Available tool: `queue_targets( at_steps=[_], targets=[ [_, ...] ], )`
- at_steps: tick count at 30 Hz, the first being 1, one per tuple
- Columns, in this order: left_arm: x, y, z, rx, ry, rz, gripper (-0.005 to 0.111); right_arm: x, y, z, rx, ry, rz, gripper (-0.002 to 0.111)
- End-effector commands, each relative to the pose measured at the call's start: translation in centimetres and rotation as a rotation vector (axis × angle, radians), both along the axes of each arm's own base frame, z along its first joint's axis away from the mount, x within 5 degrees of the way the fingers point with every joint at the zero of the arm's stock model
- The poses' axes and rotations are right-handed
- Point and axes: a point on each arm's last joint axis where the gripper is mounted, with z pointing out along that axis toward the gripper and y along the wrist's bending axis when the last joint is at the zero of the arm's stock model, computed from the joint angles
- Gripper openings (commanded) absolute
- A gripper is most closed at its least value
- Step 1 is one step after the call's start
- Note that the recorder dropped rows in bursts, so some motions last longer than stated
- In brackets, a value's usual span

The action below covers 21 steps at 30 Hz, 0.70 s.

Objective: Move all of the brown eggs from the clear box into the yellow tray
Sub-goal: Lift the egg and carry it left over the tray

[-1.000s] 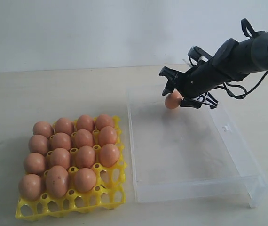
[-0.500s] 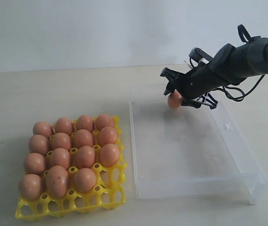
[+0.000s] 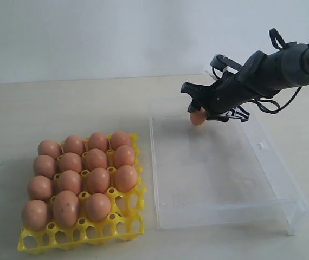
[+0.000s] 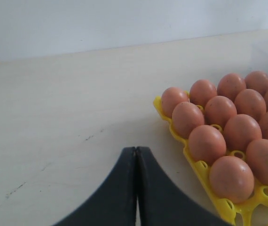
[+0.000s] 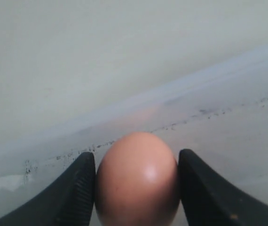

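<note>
One brown egg (image 3: 198, 116) lies near the middle of the clear box's far side. My right gripper (image 3: 199, 108) reaches down there, and its black fingers (image 5: 77, 188) press the brown egg (image 5: 136, 176) from both sides; the egg rests on the box floor. Several brown eggs (image 3: 84, 179) fill most cups of the yellow tray (image 3: 116, 232), left of the box. In the left wrist view my left gripper (image 4: 136, 151) is shut on nothing, well above the table beside the yellow tray (image 4: 197, 165). The left gripper does not show in the exterior view.
The box's low transparent walls stand close around the right gripper, with a small clasp tab (image 3: 260, 145) on the right wall. The tray's front right cup holds no egg. Bare beige table (image 3: 62, 108) lies behind the tray.
My right gripper has dropped a little near the middle of the box's far side and its fingers have drawn in against the egg. The tray and its eggs have not moved.
</note>
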Motion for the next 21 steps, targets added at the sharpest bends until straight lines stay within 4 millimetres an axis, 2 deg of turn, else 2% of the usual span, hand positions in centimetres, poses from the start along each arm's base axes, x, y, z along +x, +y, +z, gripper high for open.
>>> queue_targets(
  at_steps=[1,6,9,12,17,21],
  targets=[
    [0.0,0.0,0.2,-0.006,-0.019,-0.002,0.000,-0.5,1.3,3.8,-0.074,-0.148,0.101,0.000],
    [0.0,0.0,0.2,-0.006,-0.019,-0.002,0.000,-3.2,3.1,7.0,-0.154,-0.335,0.166,0.000],
    [0.0,0.0,0.2,-0.006,-0.019,-0.002,0.000,-6.0,4.5,9.3,-0.188,-0.432,0.234,0.000],
    [0.0,0.0,0.2,-0.006,-0.019,-0.002,0.000,-9.7,6.9,10.7,-0.203,-0.501,0.335,0.000],
    [0.0,0.0,0.2,-0.006,-0.019,-0.002,0.000,-16.7,11.3,10.9,-0.190,-0.559,0.523,0.000],
    [0.0,0.0,0.2,-0.006,-0.019,-0.002,0.000,-19.5,13.5,10.3,-0.159,-0.545,0.599,0.000]
  ],
)
